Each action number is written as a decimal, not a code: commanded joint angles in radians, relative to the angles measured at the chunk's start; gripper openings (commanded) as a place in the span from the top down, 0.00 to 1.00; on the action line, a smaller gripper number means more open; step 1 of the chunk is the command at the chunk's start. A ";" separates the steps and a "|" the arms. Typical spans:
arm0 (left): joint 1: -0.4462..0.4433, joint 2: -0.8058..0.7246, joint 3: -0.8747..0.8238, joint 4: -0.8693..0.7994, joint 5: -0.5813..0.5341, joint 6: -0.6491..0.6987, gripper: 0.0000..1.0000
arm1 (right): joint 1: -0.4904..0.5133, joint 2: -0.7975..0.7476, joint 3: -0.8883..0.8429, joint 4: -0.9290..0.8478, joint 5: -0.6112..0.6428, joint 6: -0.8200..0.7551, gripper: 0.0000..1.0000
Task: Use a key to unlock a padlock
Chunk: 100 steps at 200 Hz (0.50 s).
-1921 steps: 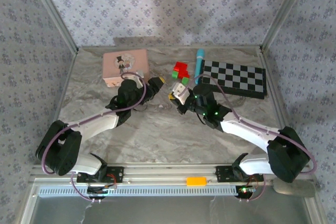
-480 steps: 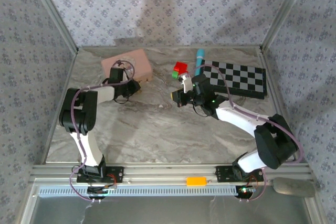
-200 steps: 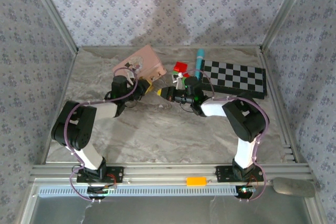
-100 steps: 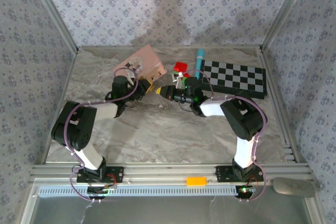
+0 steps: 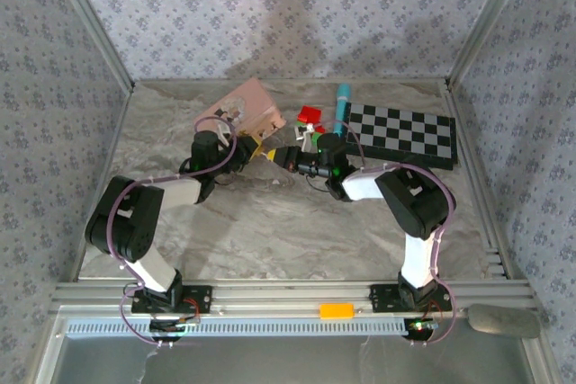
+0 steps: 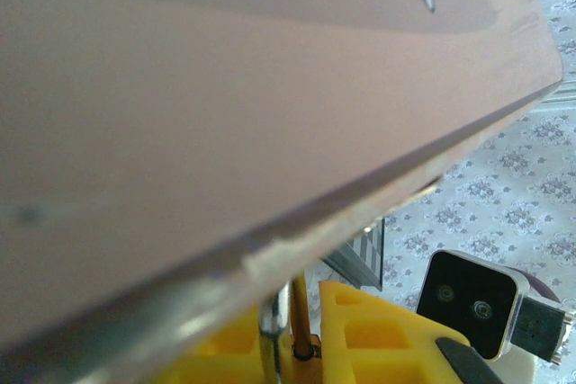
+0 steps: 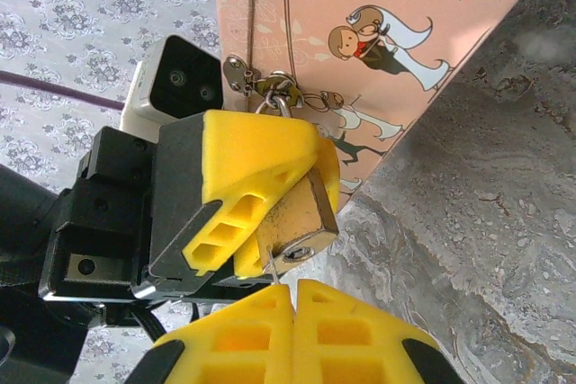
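padlock (image 7: 297,218) clamped in left gripper (image 5: 253,145); right gripper (image 7: 293,299) pinches key (image 7: 271,269) at keyhole; next, likely seat and turn.

Left claw (image 7: 283,213), right claw (image 7: 292,299) clamped, tips facing.

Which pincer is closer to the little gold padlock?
Left. The left pincer is clamped right on the padlock, next to the pink box. The right pincer sits just short of it, poking the key at the keyhole.

text: none legible | labels: none | numbers: none
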 commanded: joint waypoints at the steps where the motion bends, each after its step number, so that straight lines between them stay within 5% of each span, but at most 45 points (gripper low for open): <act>1: -0.007 -0.054 0.007 0.100 -0.005 -0.007 1.00 | -0.002 -0.026 -0.033 -0.028 0.025 -0.014 1.00; 100: -0.009 -0.064 0.004 0.093 -0.005 -0.001 1.00 | 0.007 -0.017 -0.016 -0.001 0.029 0.001 1.00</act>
